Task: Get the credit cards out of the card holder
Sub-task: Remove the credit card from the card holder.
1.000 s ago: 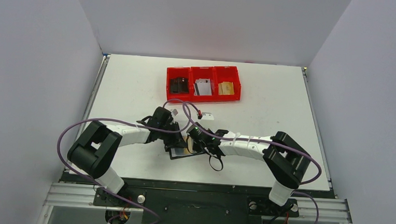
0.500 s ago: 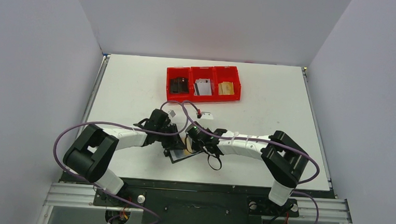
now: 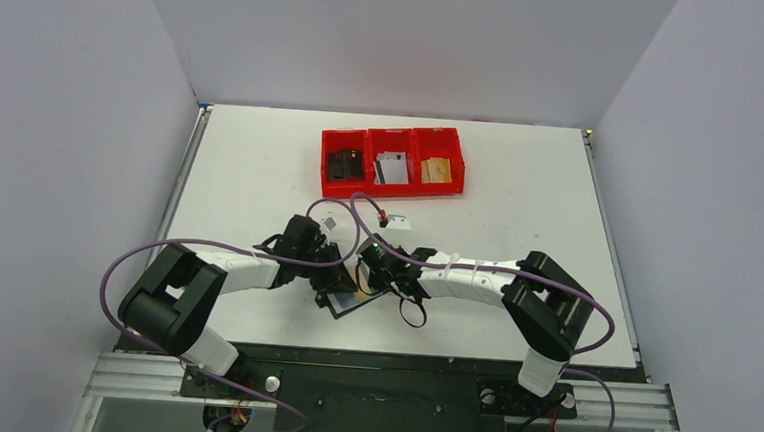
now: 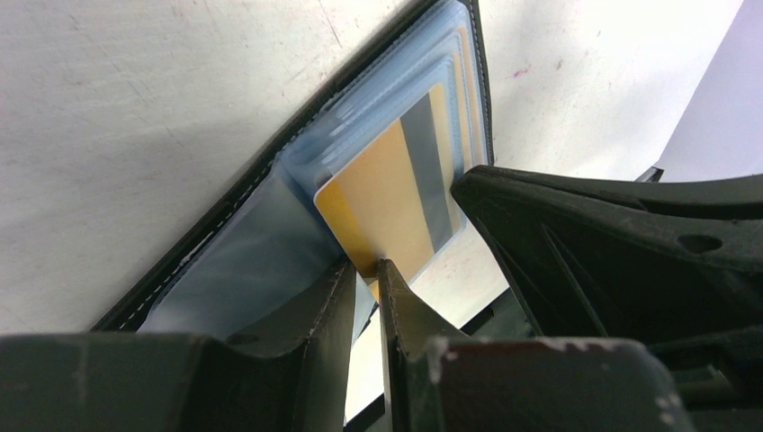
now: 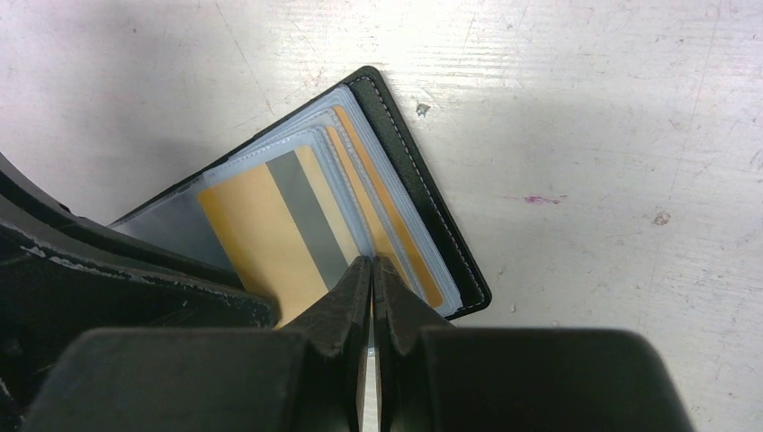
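Seen from above, the card holder [image 3: 351, 303] lies open and flat on the white table [image 3: 251, 158], near the front edge between the two arms. Its long axis runs roughly left to right, with the right end tipped slightly away. The left gripper [image 3: 340, 284] and the right gripper [image 3: 378, 282] meet over it, close beside each other; their jaws are too small to read from here. At the far side, well apart, three red bins [image 3: 392, 189] stand joined in a row — the left one holds a dark item, the middle a white-grey one, the right a tan one. From the left wrist camera, the holder runs diagonally from lower left to upper right, with a black stitched border outside and a stack of bluish clear sleeves [image 4: 243, 261] inside. A gold card [image 4: 387, 202], with a dark stripe along its length, juts partly out of the sleeves toward the camera. The left gripper's fingers, nearly together, are at its near edge. The right gripper's black body fills the right side, just beside the card. From the right wrist camera, the holder's stitched edge slants from top centre down to the right. The right gripper's fingers are pressed together with no gap, and their tips rest on the sleeve edges just beside the gold card — whether a sleeve is nipped between them cannot be told. Edges of further gold credit cards [image 5: 396, 225] show in the sleeves behind.
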Motion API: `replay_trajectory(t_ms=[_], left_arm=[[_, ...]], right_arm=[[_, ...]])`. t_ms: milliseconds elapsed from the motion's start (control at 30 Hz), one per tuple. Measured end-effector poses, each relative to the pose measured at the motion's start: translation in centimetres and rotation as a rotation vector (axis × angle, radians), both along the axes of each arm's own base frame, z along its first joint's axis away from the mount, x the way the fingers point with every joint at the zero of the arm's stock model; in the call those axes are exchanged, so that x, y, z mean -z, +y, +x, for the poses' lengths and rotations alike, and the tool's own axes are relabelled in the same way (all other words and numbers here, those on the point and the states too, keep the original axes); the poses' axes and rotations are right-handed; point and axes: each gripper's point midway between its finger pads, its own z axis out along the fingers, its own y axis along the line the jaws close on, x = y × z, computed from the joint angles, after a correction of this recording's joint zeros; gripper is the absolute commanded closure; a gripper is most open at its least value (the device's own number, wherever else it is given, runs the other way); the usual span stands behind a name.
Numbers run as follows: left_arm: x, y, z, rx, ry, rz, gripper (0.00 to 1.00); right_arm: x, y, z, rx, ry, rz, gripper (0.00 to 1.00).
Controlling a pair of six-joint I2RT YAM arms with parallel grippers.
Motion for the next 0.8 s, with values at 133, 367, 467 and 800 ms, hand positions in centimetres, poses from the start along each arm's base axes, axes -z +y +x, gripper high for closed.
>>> replay_trajectory(t_ms=[133,367,467,800], left_arm=[[-0.02,-0.03,-0.39,0.005,0.013,-0.019,0.86],[0.01,-0.06,-0.91,0.014,0.024,-0.052,0.94],[-0.08,-0.06,-0.95,0.015,0.028,-0.062,1.00],[-0.15,0.07,-0.97,0.016,0.040,-0.064,1.00]], right_arm=[[0.02,0.14,0.09,0.001,-0.001,0.002,1.00],[0.04,0.39,0.34,0.003,-0.005,0.003,1.00],[0.03,0.42,0.36,0.003,-0.005,0.003,1.00],[0.06,0.34,0.41,0.009,-0.006,0.004,1.00]])
